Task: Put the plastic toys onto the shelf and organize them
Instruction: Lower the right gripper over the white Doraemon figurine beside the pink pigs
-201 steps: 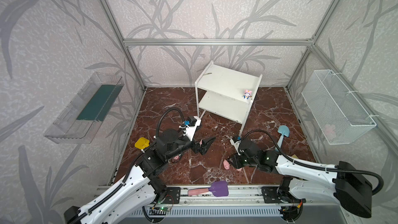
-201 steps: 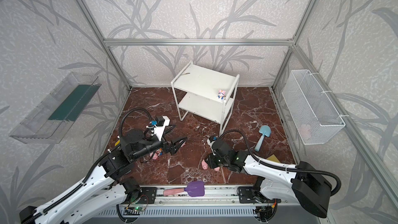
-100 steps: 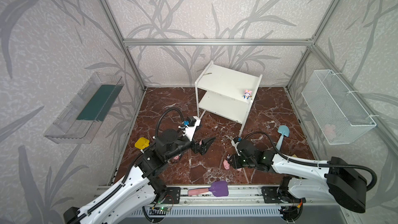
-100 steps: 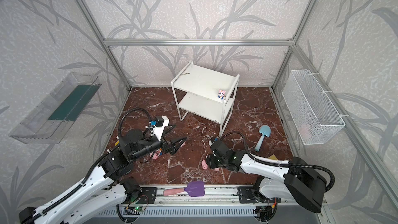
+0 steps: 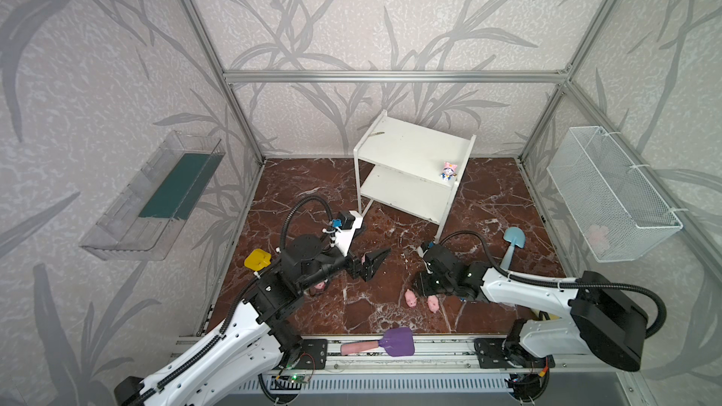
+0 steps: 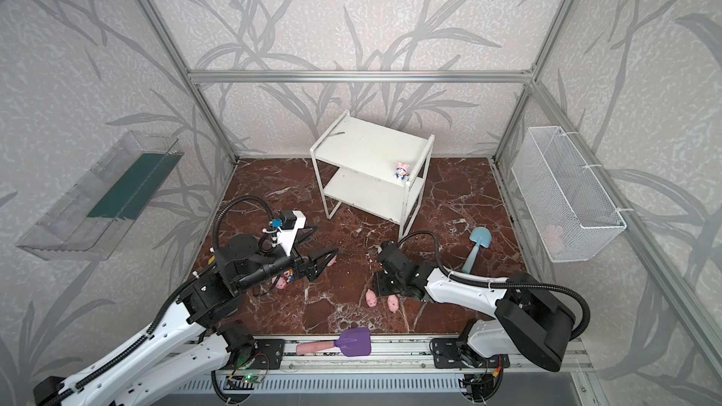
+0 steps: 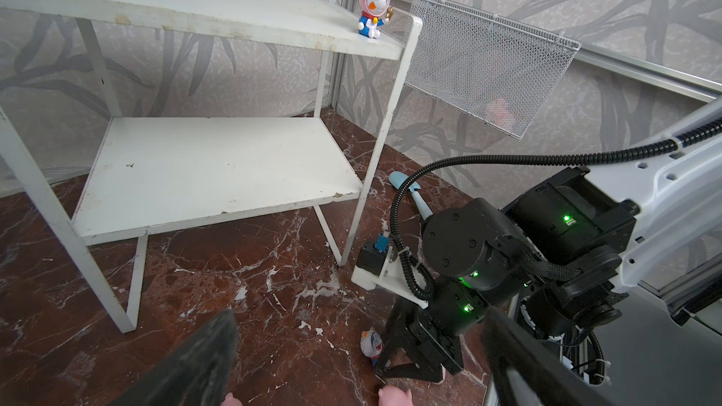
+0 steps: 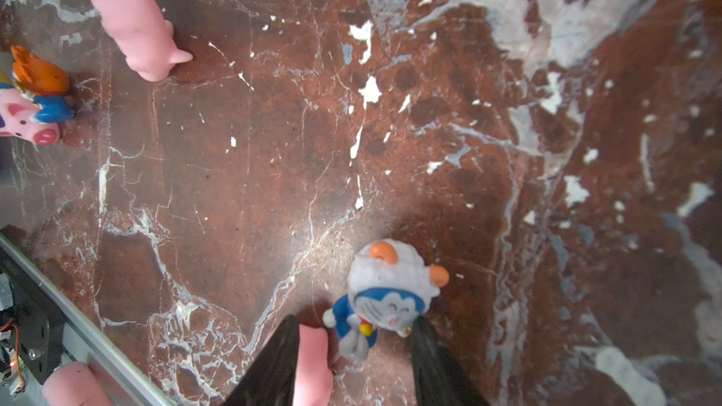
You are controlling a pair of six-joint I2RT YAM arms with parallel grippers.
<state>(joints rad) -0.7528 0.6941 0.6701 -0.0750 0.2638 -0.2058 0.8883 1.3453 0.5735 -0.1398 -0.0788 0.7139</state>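
My right gripper (image 8: 355,322) is low over the floor, its jaws apart. Between its fingertips sits a blue-white figurine with a white hat (image 8: 390,290), and a pink pig (image 8: 312,361) lies against one finger. In both top views two pigs (image 5: 410,298) (image 6: 392,302) lie by that gripper (image 5: 424,289). My left gripper (image 5: 373,263) hovers wide open and empty, with a pig (image 6: 332,261) just beyond it. Under the left arm are another pig (image 8: 27,123) and an orange-hat figurine (image 8: 39,80). A pink-hat figurine (image 5: 448,171) stands on the top board of the white shelf (image 5: 410,146).
A purple shovel (image 5: 396,341) lies on the front rail, a blue shovel (image 5: 513,238) right of the shelf, and a yellow one (image 5: 258,259) by the left arm. A wire basket (image 5: 609,193) hangs on the right wall and a clear tray (image 5: 156,197) on the left wall.
The right gripper's jaws have spread apart over the white-hat figurine, and a second pig now shows beside it. The left arm has stayed put, still open.
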